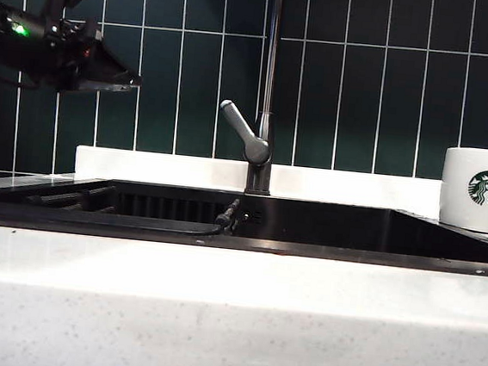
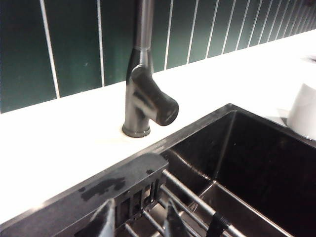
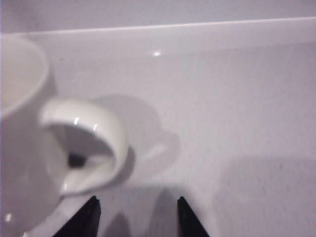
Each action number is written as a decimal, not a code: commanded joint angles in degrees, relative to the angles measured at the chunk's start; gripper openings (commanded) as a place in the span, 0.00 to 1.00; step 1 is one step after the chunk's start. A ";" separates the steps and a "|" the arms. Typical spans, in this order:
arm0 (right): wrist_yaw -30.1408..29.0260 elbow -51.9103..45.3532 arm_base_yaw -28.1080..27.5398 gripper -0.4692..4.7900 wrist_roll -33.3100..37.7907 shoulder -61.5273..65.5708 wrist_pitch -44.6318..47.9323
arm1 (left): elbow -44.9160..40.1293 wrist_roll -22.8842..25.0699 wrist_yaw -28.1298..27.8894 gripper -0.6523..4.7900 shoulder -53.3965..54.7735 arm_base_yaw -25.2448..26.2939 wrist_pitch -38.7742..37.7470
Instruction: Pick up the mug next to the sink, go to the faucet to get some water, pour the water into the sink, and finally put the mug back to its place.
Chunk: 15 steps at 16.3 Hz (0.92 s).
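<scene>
Mug (image 3: pixel 29 148) upright beside sink (image 2: pixel 237 148); right gripper (image 3: pixel 137 217) spread empty nearby; left gripper (image 2: pixel 140 219) parted, empty

A wall of dark green tiles (image 1: pixel 366 82) with thin white grout lines is seen across the upper half of the exterior frame, and the same tiles run along the top of the left wrist frame. Below them, a white speckled countertop (image 1: pixel 231 320) fills the lower part of the exterior frame, with a low white ledge (image 1: pixel 159 168) set against the wall at mid-height. A dark slatted rack (image 2: pixel 197 202) is shown at the bottom centre of the left wrist frame.
</scene>
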 commanded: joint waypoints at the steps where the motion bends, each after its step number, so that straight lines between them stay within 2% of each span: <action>1: -4.85 4.07 -1.16 0.49 -0.15 3.61 2.99 | 0.50 0.13 2.01 0.35 0.70 -0.07 0.72; 6: -4.83 9.77 -1.16 0.49 -0.20 8.92 2.82 | 0.50 0.04 3.41 0.35 1.33 -0.07 -0.13; 10: -4.70 9.79 -1.22 0.49 -2.49 10.69 2.60 | 0.50 0.02 4.28 0.35 1.33 -0.07 -0.57; 15: -5.66 9.79 -4.11 0.49 -3.17 10.82 3.43 | 0.50 -0.20 4.44 0.35 1.33 -0.63 -0.59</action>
